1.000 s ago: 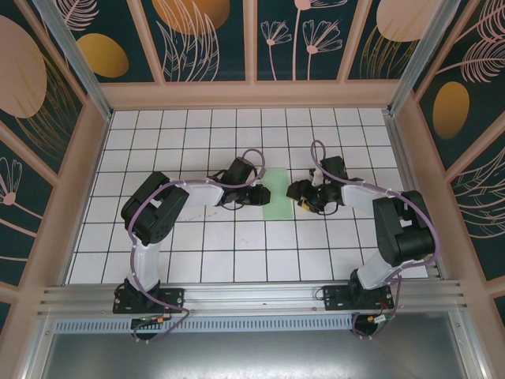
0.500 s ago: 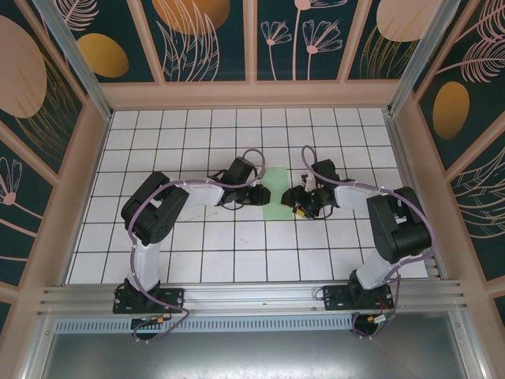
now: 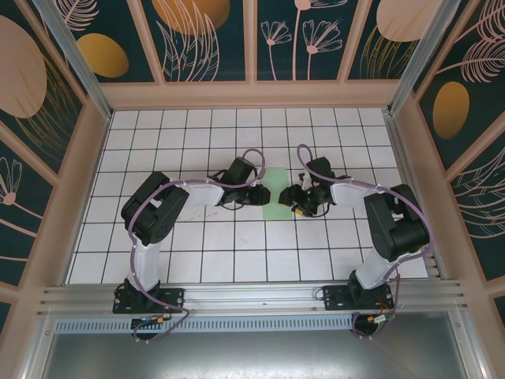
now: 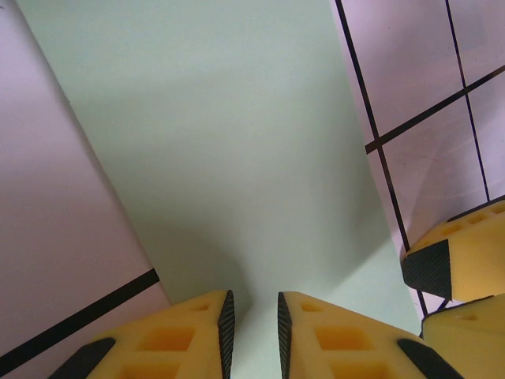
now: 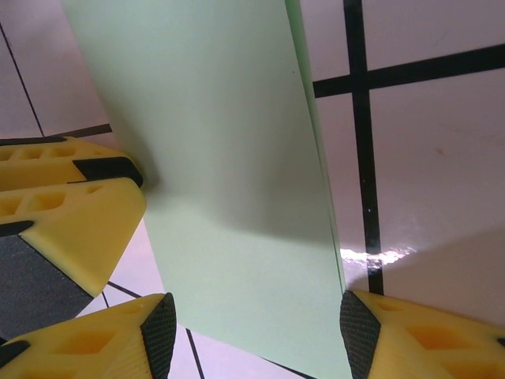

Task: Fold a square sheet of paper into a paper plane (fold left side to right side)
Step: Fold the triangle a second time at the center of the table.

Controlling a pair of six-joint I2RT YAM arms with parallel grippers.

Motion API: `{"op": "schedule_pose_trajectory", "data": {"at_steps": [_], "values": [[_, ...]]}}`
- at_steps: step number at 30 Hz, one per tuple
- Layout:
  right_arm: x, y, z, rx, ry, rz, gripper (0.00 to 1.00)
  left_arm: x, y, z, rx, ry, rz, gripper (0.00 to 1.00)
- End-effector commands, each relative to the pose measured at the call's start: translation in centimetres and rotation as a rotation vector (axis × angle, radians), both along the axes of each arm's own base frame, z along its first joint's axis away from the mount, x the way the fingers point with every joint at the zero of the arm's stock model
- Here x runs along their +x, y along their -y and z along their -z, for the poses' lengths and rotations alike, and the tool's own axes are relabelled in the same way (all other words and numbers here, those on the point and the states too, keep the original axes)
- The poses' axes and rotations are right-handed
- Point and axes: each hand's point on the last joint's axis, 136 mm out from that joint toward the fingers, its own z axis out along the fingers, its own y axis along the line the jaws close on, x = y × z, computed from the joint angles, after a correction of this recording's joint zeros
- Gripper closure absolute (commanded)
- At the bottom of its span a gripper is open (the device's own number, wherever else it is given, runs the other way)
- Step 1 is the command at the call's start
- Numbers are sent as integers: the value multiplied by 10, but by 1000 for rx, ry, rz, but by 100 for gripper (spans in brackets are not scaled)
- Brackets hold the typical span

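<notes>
Your left hand (image 4: pixel 256 308): released. Its two yellow fingers (image 4: pixel 197 335) stood a narrow gap apart over the sheet, with nothing pinched between them. You could not tell whether the tips touched it.
Your right hand (image 5: pixel 252 320): released too, with its fingers spread wide and the sheet spanning the gap between the tips.
Hands to each other: close together, facing one another across the sheet. In each wrist view you could see the other hand's yellow fingers at the side of the picture.
Sheet of paper (image 3: pixel 276 183): pale green and plain. It lay flat as a narrow strip rather than a full square, between your two hands.
Sheet's edge: in the right wrist view, a second layer peeked out along the right side from under the top one.
Counter (image 3: pixel 189 237): white tiles with black lines. The sheet sat near its middle, well apart from the walls.
Arms: both bent inward from their bases at the near edge.
</notes>
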Motion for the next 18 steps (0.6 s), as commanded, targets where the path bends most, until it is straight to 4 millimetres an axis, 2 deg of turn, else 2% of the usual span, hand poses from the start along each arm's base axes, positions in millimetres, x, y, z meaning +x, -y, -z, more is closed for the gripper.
{"op": "schedule_pose_trajectory", "data": {"at_steps": [1,7,11,18], "values": [[2,3,3,-62,-6,5,39,-4,-11,18,67,-21,-11,74],[8,5,-7,-81,23,17,39,-3,-11,18,69,-19,-11,74],[6,6,-4,-90,17,16,39,-3,-11,18,67,-18,-12,74],[-1,-4,1,-76,-1,-14,39,-3,-10,18,66,-19,-12,74]]}}
